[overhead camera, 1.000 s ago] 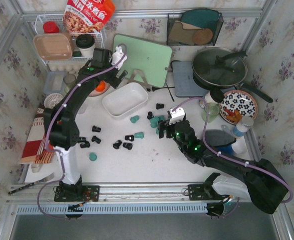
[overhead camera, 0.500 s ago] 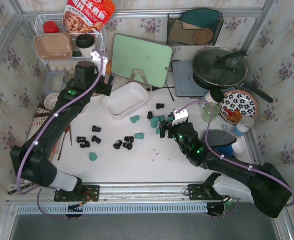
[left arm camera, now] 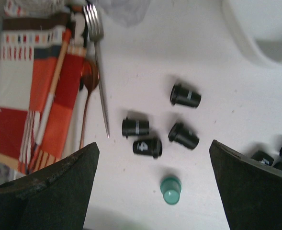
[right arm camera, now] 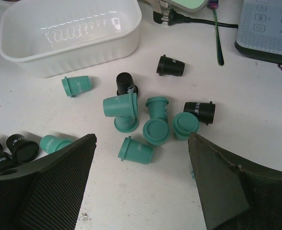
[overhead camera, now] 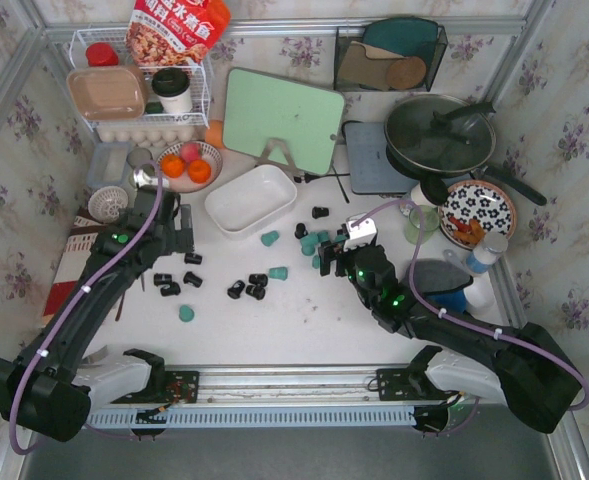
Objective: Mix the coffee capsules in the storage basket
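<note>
Top view first: the storage basket (overhead camera: 251,200) is sitting empty on the worktop (overhead camera: 294,335), out past both arms and roughly between them. Its long axis is running diagonally from near-left to far-right. All the coffee capsules (overhead camera: 255,290) are lying outside it, scattered on the near side. The left gripper (overhead camera: 179,235) is looking a touch nearer the basket than the right gripper (overhead camera: 339,250), but it's close. I'm counting nine black ones here. The teal ones are harder to count, since the right gripper is covering part of that bunch.

Left wrist view: the left gripper is spread wide with nothing in it. Four black capsules are lying on their sides just ahead of the jaws, pointing every which way. One teal one is sitting between the fingers, and two or three more black ones are peeking in at the right edge. A corner of the basket is showing far ahead and to the right.

Right wrist view: the right gripper is wide open too, holding nothing. The teal pile is sitting right in front of the jaws. I'm making out about eight teal with three black mixed in, plus three more black at the left edge. The basket is lying ahead and to the left, just beyond the pile, so I'm guessing each pickup is going to travel forward-left.
</note>
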